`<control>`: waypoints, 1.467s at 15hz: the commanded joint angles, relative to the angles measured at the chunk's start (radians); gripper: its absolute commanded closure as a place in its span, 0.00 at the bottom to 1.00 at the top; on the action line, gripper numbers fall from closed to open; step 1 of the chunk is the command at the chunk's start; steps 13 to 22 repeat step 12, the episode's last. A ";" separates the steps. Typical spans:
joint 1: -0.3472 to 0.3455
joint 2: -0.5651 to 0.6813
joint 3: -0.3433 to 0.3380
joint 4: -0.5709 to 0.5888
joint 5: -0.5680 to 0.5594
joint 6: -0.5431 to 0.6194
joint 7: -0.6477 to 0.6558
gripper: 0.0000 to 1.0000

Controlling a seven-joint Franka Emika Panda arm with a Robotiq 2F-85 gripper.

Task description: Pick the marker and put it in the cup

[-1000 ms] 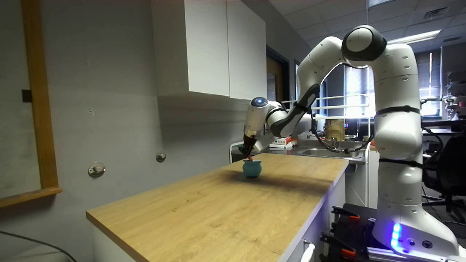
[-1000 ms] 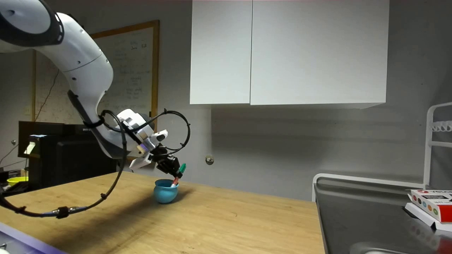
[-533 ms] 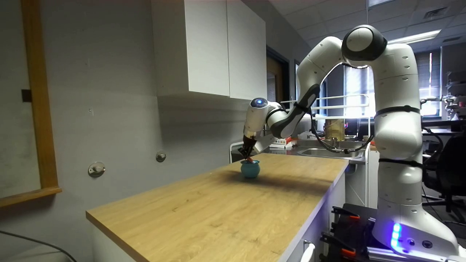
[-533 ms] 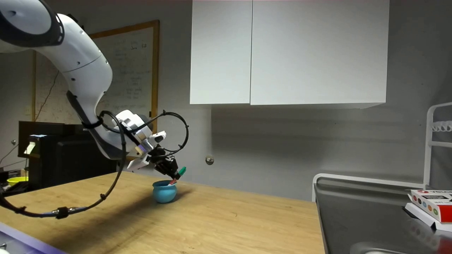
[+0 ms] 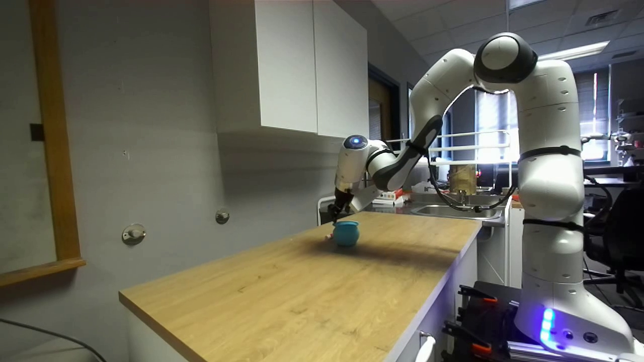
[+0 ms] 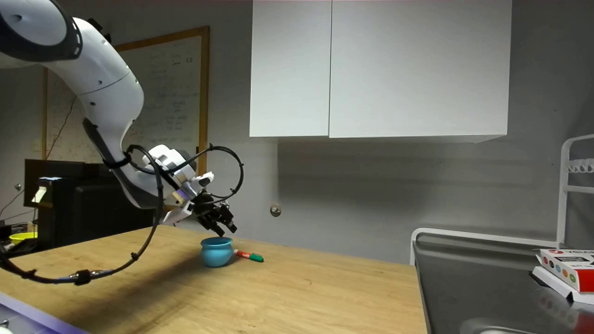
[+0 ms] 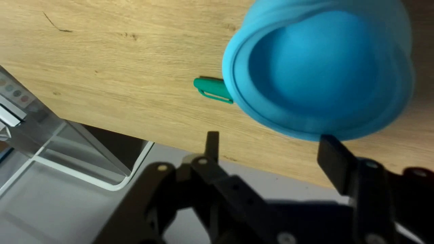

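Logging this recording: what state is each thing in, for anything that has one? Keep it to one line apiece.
gripper: open, holding nothing
cup: upright on the wooden tabletop, nothing visible inside
marker: capped, lying on its side beside the cup, not in it
cabinet doors: both shut
base light: lit, bluish

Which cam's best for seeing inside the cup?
The wrist view: it looks down into the cup, whose interior shows broadly, not covered by the fingers. Both exterior views see it from the side, mainly its outside, with little of the interior.
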 commanded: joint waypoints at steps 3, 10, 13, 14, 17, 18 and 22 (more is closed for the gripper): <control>0.007 -0.040 0.002 -0.037 -0.013 -0.046 -0.011 0.00; 0.108 -0.073 -0.078 -0.078 0.073 -0.084 -0.148 0.00; 0.128 -0.105 -0.070 -0.119 0.104 -0.097 -0.180 0.00; 0.128 -0.105 -0.070 -0.119 0.104 -0.097 -0.180 0.00; 0.128 -0.105 -0.070 -0.119 0.104 -0.097 -0.180 0.00; 0.128 -0.105 -0.070 -0.119 0.104 -0.097 -0.180 0.00; 0.128 -0.105 -0.070 -0.119 0.104 -0.097 -0.180 0.00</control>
